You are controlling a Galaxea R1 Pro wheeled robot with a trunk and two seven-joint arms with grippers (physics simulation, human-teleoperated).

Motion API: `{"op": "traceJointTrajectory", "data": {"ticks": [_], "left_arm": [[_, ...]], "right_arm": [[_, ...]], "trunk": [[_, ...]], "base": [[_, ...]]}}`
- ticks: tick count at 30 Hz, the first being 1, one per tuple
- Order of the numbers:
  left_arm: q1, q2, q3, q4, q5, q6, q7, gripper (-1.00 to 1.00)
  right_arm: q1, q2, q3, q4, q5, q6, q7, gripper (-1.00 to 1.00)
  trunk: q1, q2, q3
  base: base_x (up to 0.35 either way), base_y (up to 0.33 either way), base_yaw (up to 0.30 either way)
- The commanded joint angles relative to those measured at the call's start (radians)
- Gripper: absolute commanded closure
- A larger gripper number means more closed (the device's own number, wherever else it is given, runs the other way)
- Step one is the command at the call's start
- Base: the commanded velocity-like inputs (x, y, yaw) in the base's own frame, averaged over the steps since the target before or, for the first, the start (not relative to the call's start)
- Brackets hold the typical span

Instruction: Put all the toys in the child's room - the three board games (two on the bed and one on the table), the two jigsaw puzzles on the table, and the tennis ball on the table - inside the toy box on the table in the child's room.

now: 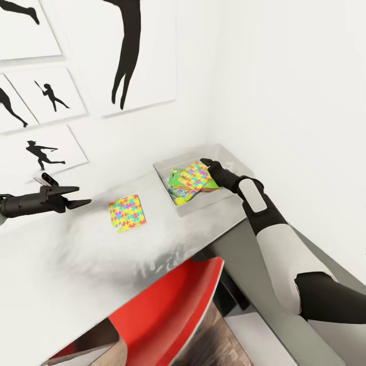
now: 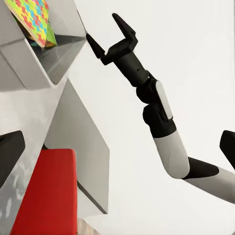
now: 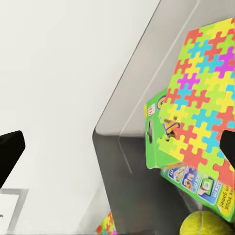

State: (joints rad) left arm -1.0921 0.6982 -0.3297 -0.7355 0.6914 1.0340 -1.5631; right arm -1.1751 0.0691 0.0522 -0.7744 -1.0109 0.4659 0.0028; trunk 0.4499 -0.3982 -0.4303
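White forearm shells, black joints, black two-pronged fingers (image 2: 125,29).

Little can be read. On the green-edged game box (image 3: 169,129) lying in the toy box (image 3: 127,117) under a jigsaw puzzle (image 3: 205,93), a yellow letter fragment shows at its top corner. Along its lower edge run tiny words, perhaps "game", too small to be sure. The wall prints carry no lettering.

The right arm reached forward with its elbow bent, and the right gripper (image 2: 111,35) held its two fingers spread apart with nothing between them. The left arm stretched level, the left gripper (image 1: 76,196) likewise parted and unloaded.
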Motion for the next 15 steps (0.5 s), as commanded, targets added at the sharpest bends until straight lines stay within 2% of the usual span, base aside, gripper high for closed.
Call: {"op": "traceJointTrajectory", "data": {"ticks": [1,6,15], "left_arm": [[-0.002,0.001,-0.006,0.001,0.0,0.011,-0.008,-1.0],[-0.002,0.001,-0.006,0.001,0.0,0.011,-0.008,-1.0],[-0.002,0.0,-0.006,0.001,0.0,0.011,-0.008,-1.0]], "right_arm": [[-0.001,0.0,-0.001,-0.001,-0.002,0.005,0.0,-1.0],[0.0,0.001,0.0,-0.004,-0.001,0.011,0.0,-1.0],[0.002,0.0,-0.001,-0.004,-0.001,0.013,0.001,-1.0]], "trunk": [[0.0,-0.002,0.0],[0.0,-0.002,0.008],[0.0,-0.002,0.023]], "base": [[-0.284,0.02,0.0],[-0.185,0.007,0.0],[-0.035,0.001,0.0]]}}
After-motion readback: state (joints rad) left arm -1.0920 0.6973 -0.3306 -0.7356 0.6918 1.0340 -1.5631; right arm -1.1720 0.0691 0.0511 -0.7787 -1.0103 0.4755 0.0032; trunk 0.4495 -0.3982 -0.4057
